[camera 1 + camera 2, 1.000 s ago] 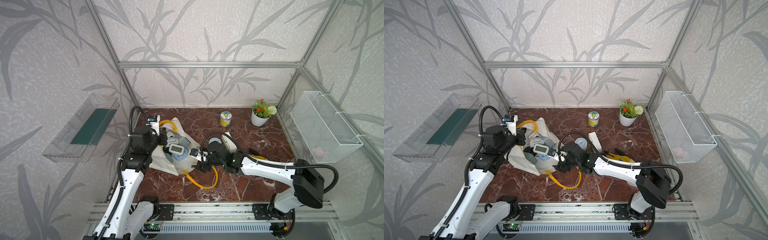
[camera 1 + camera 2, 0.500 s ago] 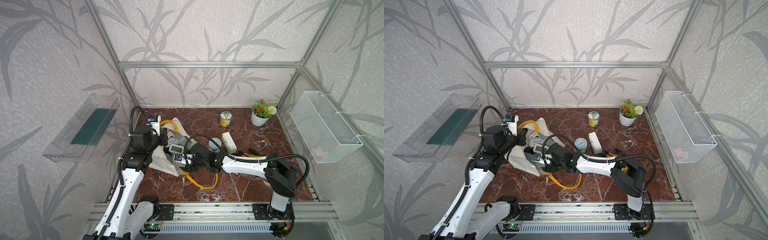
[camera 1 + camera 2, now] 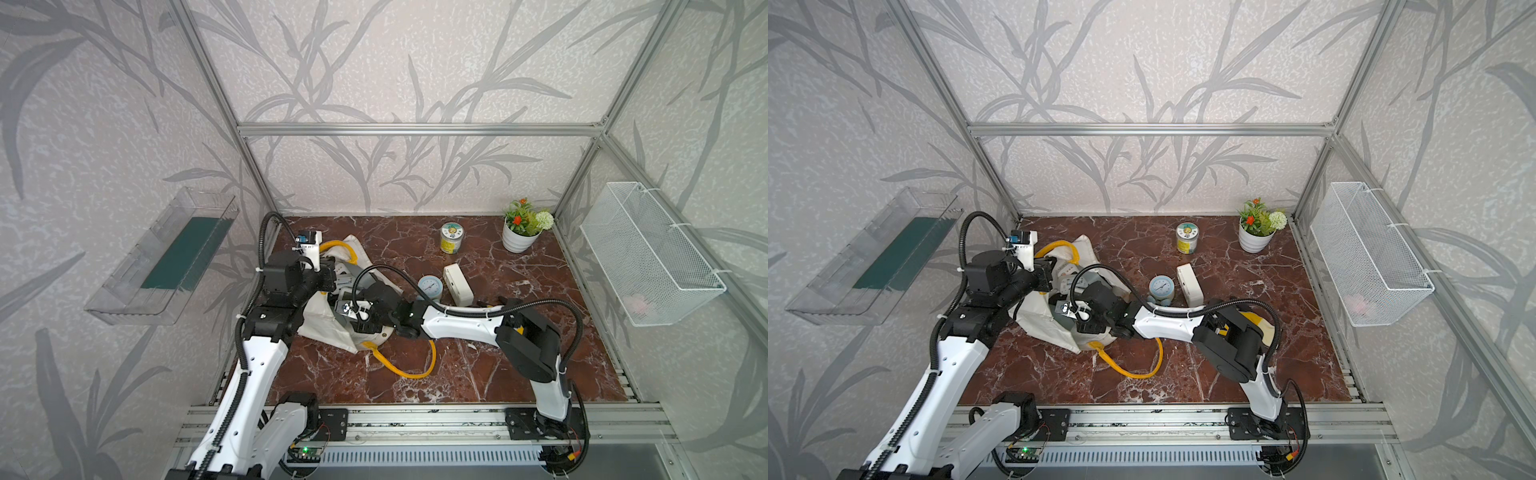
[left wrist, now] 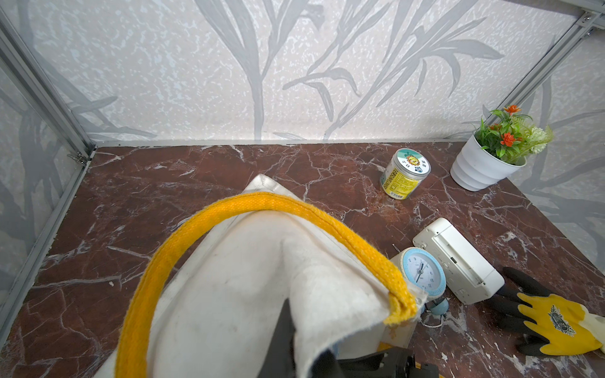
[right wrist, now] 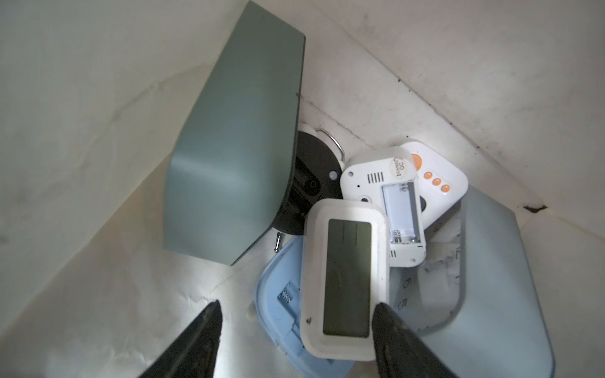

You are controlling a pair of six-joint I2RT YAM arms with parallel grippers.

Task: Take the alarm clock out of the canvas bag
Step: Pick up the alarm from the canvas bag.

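The white rectangular digital alarm clock (image 5: 347, 278) lies atop other clocks inside the off-white canvas bag (image 4: 245, 278). The left gripper (image 4: 289, 324) clamps the bag rim. The right gripper (image 5: 294, 306) hangs open over the clock. The clock is probably light, rigid, slippery plastic, so grasp it across the long edges.

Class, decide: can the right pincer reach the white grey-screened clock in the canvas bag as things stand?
Probably yes. The right pincer is inside the canvas bag, open, straddling the white clock, which lies uppermost; nothing covers it.
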